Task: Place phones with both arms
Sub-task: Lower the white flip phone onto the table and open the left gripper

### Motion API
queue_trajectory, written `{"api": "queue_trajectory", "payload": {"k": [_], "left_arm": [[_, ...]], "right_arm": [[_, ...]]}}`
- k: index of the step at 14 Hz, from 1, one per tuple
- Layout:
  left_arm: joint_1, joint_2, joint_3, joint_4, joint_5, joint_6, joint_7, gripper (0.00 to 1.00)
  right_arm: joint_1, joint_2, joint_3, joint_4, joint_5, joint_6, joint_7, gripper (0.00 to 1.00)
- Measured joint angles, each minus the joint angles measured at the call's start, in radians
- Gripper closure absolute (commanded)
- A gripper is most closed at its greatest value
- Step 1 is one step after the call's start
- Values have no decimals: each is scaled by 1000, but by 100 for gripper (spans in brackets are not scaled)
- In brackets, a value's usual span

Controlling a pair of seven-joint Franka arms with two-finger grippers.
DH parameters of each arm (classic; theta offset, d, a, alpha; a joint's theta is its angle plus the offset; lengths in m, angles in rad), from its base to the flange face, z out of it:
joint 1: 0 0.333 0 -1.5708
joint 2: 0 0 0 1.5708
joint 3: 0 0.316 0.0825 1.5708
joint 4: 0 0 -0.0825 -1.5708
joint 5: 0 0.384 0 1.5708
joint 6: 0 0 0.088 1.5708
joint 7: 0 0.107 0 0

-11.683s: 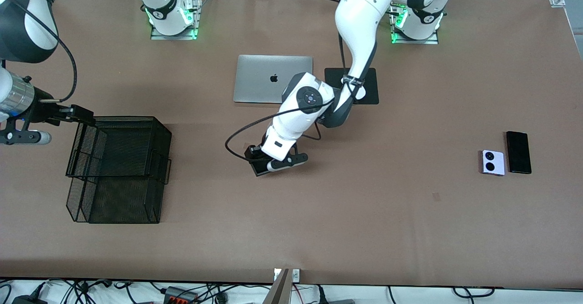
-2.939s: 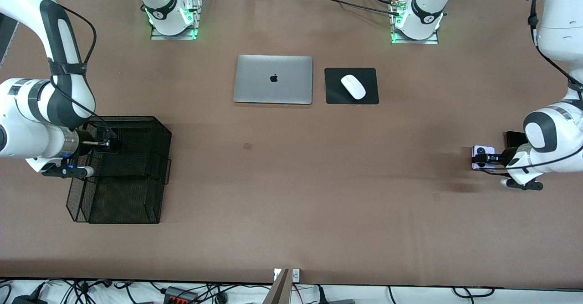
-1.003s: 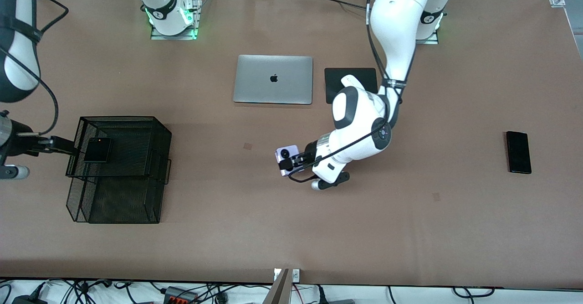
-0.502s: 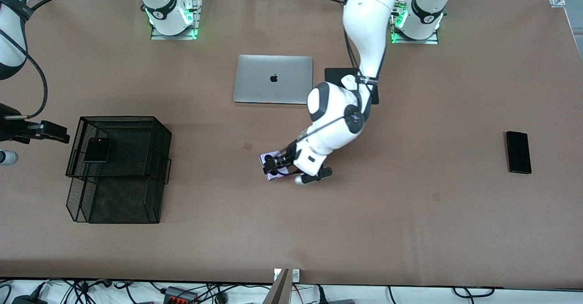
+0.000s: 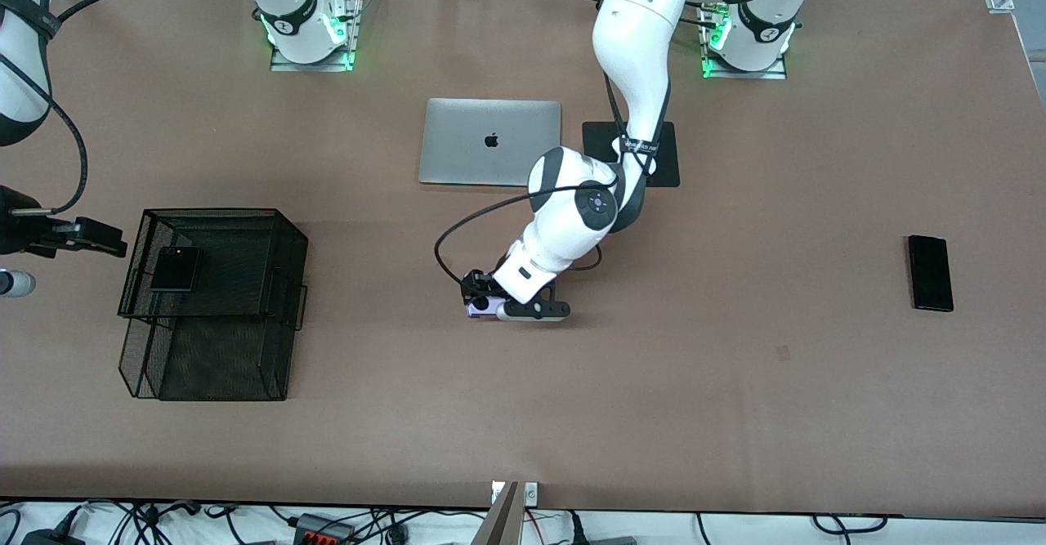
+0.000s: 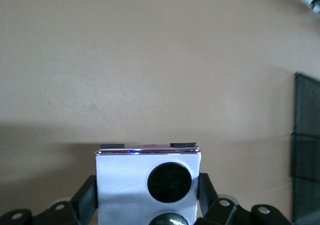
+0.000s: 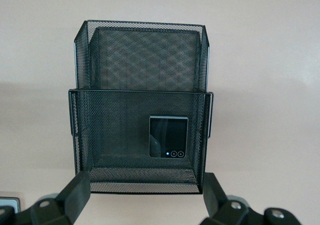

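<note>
My right end effector (image 5: 110, 244) hangs at the right arm's edge of the surface (image 5: 735, 414), just outside the upper tier of the black mesh tray (image 5: 282, 226), fingers spread wide and empty; in my right wrist view those fingers (image 7: 75, 197) frame the tray from either side. The right arm itself comes down along that edge and waits there.

The tray stands near that same end, stepped in two tiers. The upper tier holds the small squarish black phone (image 5: 176, 269), lying flat — the lower tier, nearer the front camera, shows only mesh.

Bare brown surface runs from the tray to the middle, and the whole strip along the front edge is open too.

At the middle, my left arm reaches down from its base at the top edge, elbow bent above the black mouse pad (image 5: 666, 153), forearm passing close by the corner of the silver laptop (image 5: 489, 141). My left end effector (image 5: 484, 300) is low over the centre of the surface, pinching the lilac phone (image 6: 148, 182) by its two side edges; my left wrist view shows its two black circles facing up.

Toward the left arm's edge the surface is open again — only the long slim black phone (image 5: 930, 272) lies there, flat.
</note>
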Motion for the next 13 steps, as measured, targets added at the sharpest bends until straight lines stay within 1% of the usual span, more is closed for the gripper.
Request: {"api": "queue_trajectory", "payload": {"k": [1, 3, 6, 8, 9, 10, 13], "left_arm": [[-9, 10, 0, 5, 20, 0, 1, 49], [-23, 25, 2, 13, 35, 0, 2, 40], [-29, 36, 4, 16, 37, 0, 6, 23], [-29, 38, 5, 17, 37, 0, 7, 18], [-29, 40, 5, 17, 37, 0, 7, 13], [-29, 43, 5, 17, 37, 1, 7, 0], [-29, 48, 6, 18, 37, 2, 7, 0]], "right_arm": [[0, 0, 0, 0, 0, 0, 0, 0], [2, 0, 0, 0, 0, 0, 0, 0], [11, 0, 1, 0, 0, 0, 0, 0], [12, 0, 1, 0, 0, 0, 0, 0], [12, 0, 1, 0, 0, 0, 0, 0], [13, 1, 1, 0, 0, 0, 0, 0], [17, 4, 1, -1, 0, 0, 0, 0]]}}
